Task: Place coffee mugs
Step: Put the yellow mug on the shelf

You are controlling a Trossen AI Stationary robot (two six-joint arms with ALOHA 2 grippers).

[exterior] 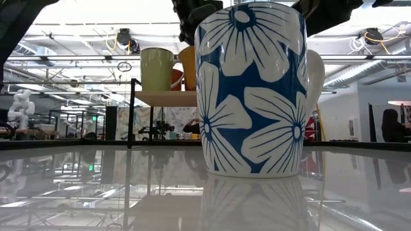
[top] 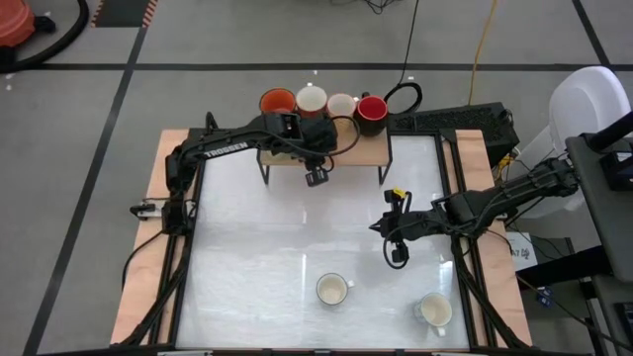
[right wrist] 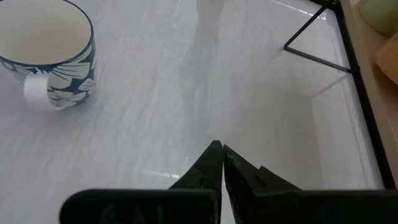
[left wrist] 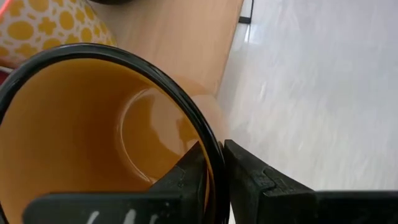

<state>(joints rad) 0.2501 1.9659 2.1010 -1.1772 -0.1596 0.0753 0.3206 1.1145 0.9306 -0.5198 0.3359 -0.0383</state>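
Observation:
On a wooden shelf (top: 371, 148) at the table's far edge, an orange mug (top: 278, 100), a white mug (top: 311, 98), a cream mug (top: 341, 104) and a red mug (top: 371, 111) stand in a row. My left gripper (left wrist: 217, 168) is over this shelf, shut on an amber-yellow mug (left wrist: 81, 137) with a dark rim. A yellow-patterned mug (left wrist: 43, 28) stands beside it. My right gripper (right wrist: 219, 152) hovers shut above the table's middle (top: 376, 227), touching nothing. The blue-flowered mug (right wrist: 46, 59) (exterior: 253, 90) and a white mug (top: 435, 311) stand upright on the table near its near edge. My left gripper holds the amber-yellow mug by its dark rim (left wrist: 208, 140). One finger (left wrist: 186, 174) is inside the cup and the other finger (left wrist: 249, 177) outside, coming from above at a slant. The mug's mouth faces up over the shelf board; whether its base rests there is hidden.
The shelf stands on thin black legs (top: 264, 168) over the table's far part. Black frame rails (top: 460, 198) run along the table's left and right sides. Bare table surface (top: 277, 237) lies between the shelf and the two mugs near the front.

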